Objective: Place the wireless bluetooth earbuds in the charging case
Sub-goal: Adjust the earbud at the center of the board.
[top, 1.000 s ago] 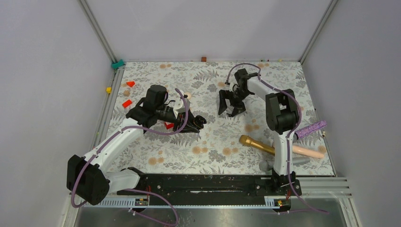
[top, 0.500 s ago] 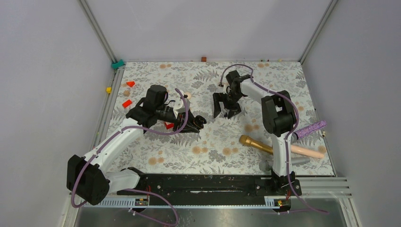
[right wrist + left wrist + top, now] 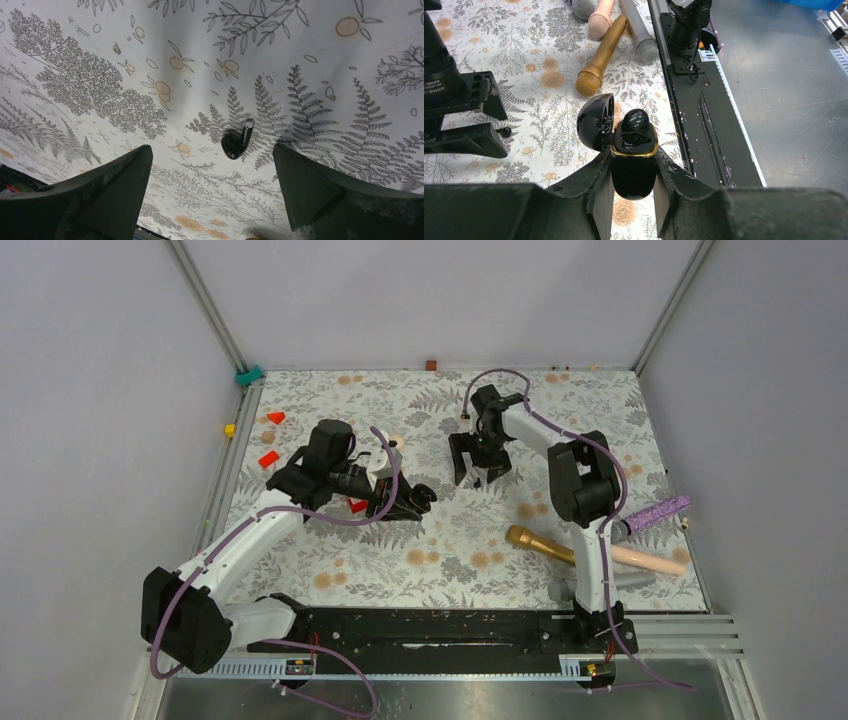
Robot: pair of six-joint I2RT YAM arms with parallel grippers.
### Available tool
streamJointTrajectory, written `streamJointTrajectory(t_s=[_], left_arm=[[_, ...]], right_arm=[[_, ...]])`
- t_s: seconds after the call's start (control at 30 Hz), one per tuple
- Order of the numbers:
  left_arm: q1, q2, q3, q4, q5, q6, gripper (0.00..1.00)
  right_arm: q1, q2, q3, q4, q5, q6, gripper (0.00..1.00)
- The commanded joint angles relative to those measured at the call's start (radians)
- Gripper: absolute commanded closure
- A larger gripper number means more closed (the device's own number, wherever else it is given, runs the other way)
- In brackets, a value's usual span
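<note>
My left gripper point(image 3: 634, 172) is shut on the black charging case point(image 3: 634, 150), which has a gold rim. Its lid point(image 3: 595, 121) hangs open to the left, and one black earbud point(image 3: 635, 120) sits in the case. In the top view this gripper point(image 3: 402, 502) holds the case point(image 3: 421, 496) left of the table's middle. A second black earbud point(image 3: 234, 143) lies on the floral cloth. My right gripper point(image 3: 211, 150) hangs open just above it, one finger on each side, not touching it. From the top view that earbud is a small black spot between the right gripper's fingers.
A gold microphone point(image 3: 540, 543), a pink one point(image 3: 650, 560) and a purple glittery one point(image 3: 657, 512) lie at the right. Red bits point(image 3: 268, 458) point(image 3: 275, 417) lie at the far left, another point(image 3: 357, 506) under the left wrist. A black rail point(image 3: 694, 125) runs along the near edge.
The right gripper has shifted left across the cloth, staying open. The left arm and the case have not moved.
</note>
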Motion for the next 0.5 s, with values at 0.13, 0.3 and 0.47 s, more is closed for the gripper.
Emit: streamJointTrajectory(t_s=[0.13, 0.3, 0.47], left_arm=[[-0.006, -0.016, 0.009, 0.045, -0.005, 0.015, 1.00], [-0.007, -0.021, 0.007, 0.046, -0.006, 0.019, 1.00], [-0.007, -0.026, 0.004, 0.045, -0.006, 0.021, 1.00]], right_arm=[[0.094, 0.092, 0.104, -0.056, 0.057, -0.042, 0.01], [0.117, 0.081, 0.086, -0.052, 0.000, -0.027, 0.00], [0.133, 0.045, 0.007, -0.016, -0.109, -0.007, 0.00]])
